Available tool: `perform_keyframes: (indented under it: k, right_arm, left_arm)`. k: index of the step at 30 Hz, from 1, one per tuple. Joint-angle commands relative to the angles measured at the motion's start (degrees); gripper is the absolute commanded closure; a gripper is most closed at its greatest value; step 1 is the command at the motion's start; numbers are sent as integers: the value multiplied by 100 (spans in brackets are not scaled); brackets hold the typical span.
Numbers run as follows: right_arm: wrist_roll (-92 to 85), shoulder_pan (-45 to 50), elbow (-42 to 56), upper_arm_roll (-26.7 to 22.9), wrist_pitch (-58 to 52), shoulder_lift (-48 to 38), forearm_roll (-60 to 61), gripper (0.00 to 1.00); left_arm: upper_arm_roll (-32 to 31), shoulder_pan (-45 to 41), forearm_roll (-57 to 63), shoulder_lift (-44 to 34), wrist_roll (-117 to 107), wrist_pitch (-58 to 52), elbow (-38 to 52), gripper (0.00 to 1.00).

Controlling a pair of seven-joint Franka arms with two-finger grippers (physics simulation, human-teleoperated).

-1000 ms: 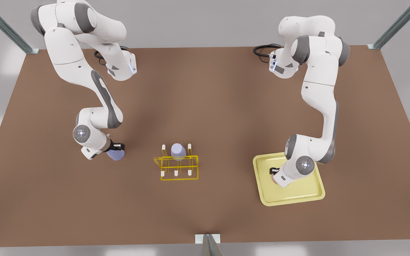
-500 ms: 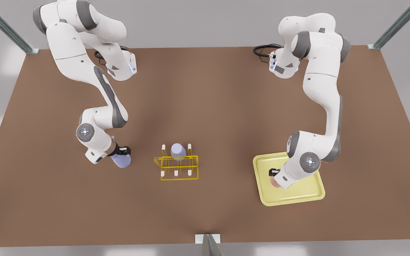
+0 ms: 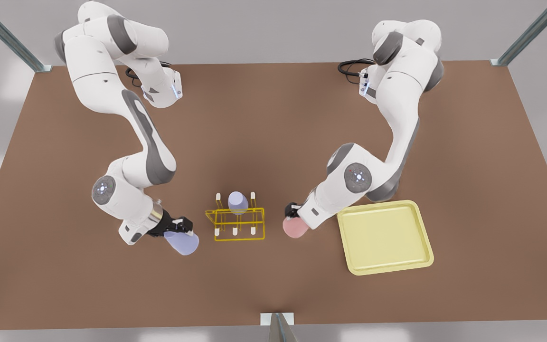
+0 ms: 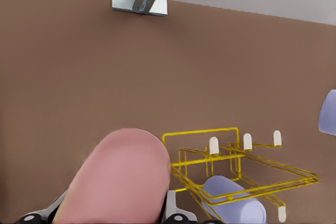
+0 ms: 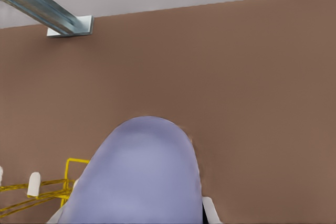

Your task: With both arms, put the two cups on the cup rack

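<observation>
Now one lavender cup (image 3: 238,201) occupies the rack (image 3: 235,223)

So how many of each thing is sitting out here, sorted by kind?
Cups: 3, two lavender, one pink
Rack: 1
Tray: 1
Total: 5

The pink cup (image 4: 118,179) and lavender cup (image 5: 139,174) hide each pincer's fingertips in the wrist views.

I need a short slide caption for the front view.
Both grippers carry cups, pink cup and lavender cup, toward the yellow rack.
</observation>
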Motion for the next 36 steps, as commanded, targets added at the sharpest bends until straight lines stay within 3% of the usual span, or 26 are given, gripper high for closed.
perform_keyframes:
  k: [1, 7, 21, 23, 33, 35, 36]
  right_arm:
    - [308, 27, 161, 69, -401, 137, 191, 29]
    - [308, 159, 425, 157, -393, 384, 349, 29]
    - [203, 282, 372, 245, -375, 542, 464, 29]
    - [211, 282, 372, 245, -375, 551, 464, 0]
    - [203, 273, 750, 192, -410, 489, 341, 0]
    - [167, -210, 680, 174, -1217, 217, -265, 0]
    - [167, -394, 698, 166, -1717, 112, -528, 0]
  left_arm:
    - [-16, -185, -39, 93, -3038, 1068, 32, 19]
    - [-16, -299, -48, 375, -3188, 1921, 59, 19]
    - [-69, -677, -57, 761, -3161, 1841, 261, 19]
    - [-69, -677, -48, 770, -3161, 1780, 252, 19]
    - [-52, -835, -30, 1042, -3152, 1947, 296, 19]
    - [-52, -835, -30, 1051, -3144, 1956, 305, 13]
    - [-34, -835, -39, 1051, -3135, 1956, 305, 0]
